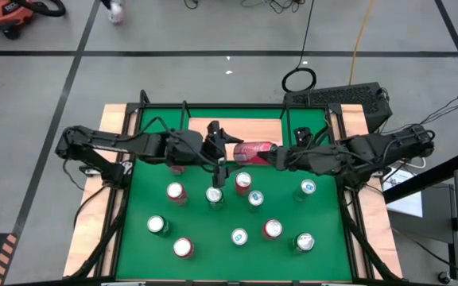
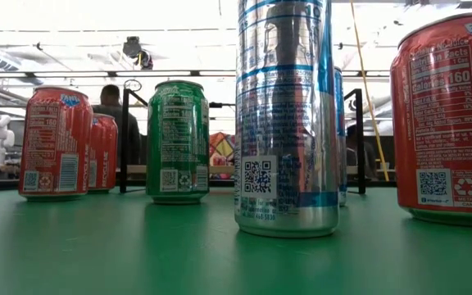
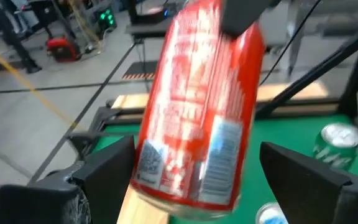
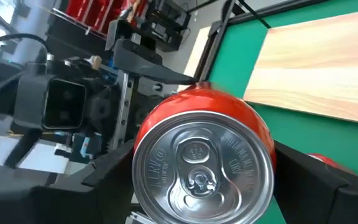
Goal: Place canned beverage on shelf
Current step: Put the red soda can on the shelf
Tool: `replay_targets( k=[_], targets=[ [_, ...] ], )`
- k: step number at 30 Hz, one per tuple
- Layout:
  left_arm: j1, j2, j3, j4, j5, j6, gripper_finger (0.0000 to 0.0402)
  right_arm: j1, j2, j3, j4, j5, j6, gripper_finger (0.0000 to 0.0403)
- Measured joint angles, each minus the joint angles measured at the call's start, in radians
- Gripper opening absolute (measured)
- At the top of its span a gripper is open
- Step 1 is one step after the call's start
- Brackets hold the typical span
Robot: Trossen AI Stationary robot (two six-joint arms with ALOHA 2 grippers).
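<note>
Red can: a red can (image 1: 254,148) lies on its side in the air, held over the near edge of the shelf, high above the green mat.
Right pincer: the right pincer (image 4: 197,186) pinches this can around its body, the silver top facing its wrist camera; gripping the sides probably keeps the ends free for the other arm.
Left pincer: the left pincer (image 3: 229,180) stands spread, one dark finger (image 3: 107,171) on each side of the can's bottom end, with a gap on both sides, not touching as far as I can tell.
Why so: this looks like a handover in the air, the left pincer set to close on the free end before the right lets go.
Shelf: the shelf (image 1: 249,127), a light-wood board between thin black rails, sits at the far end of the mat (image 1: 213,258), bare of cans as far as the top view shows.
Other cans: red, green and silver-blue cans stand upright on the mat, a green can (image 2: 177,139) and a tall silver can (image 2: 285,115) among them; they stand below the arms, so the held can stays lifted clear.
Desk: the wooden desk (image 1: 376,222) carries the mat.
Progress: can lifted, not yet on the shelf.
</note>
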Motion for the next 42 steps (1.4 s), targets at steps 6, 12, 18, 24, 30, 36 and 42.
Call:
replay_targets(
  k=[6, 12, 18, 24, 30, 36, 42],
  targets=[
    [0.0, 0.018, 0.0, -0.013, -0.03, 0.089, 0.0346, -0.019, -0.002, -0.001, -0.004, -0.004, -0.003, 0.0293],
    [0.0, 0.033, 0.0, 0.002, -0.048, 0.102, 0.0346, -0.037, 0.001, -0.001, -0.001, -0.026, -0.003, 0.0293],
    [-0.001, 0.047, 0.0, -0.002, -0.052, 0.105, 0.0345, -0.04, 0.004, -0.001, 0.001, -0.028, 0.0, 0.0293],
    [0.0, 0.053, 0.001, -0.002, -0.053, 0.105, 0.0334, -0.04, 0.004, -0.001, 0.002, -0.025, 0.0, 0.0293],
    [0.0, 0.053, 0.0, -0.005, -0.052, 0.106, 0.0301, -0.04, 0.004, -0.001, 0.003, -0.021, 0.003, 0.0293],
    [-0.001, 0.053, 0.0, -0.004, -0.052, 0.103, 0.0289, -0.04, 0.004, -0.001, -0.001, -0.02, 0.002, 0.0297],
    [-0.011, 0.051, 0.0, 0.0, -0.048, 0.085, 0.0288, -0.039, 0.004, 0.0, 0.001, -0.02, -0.043, 0.0334]
  ],
)
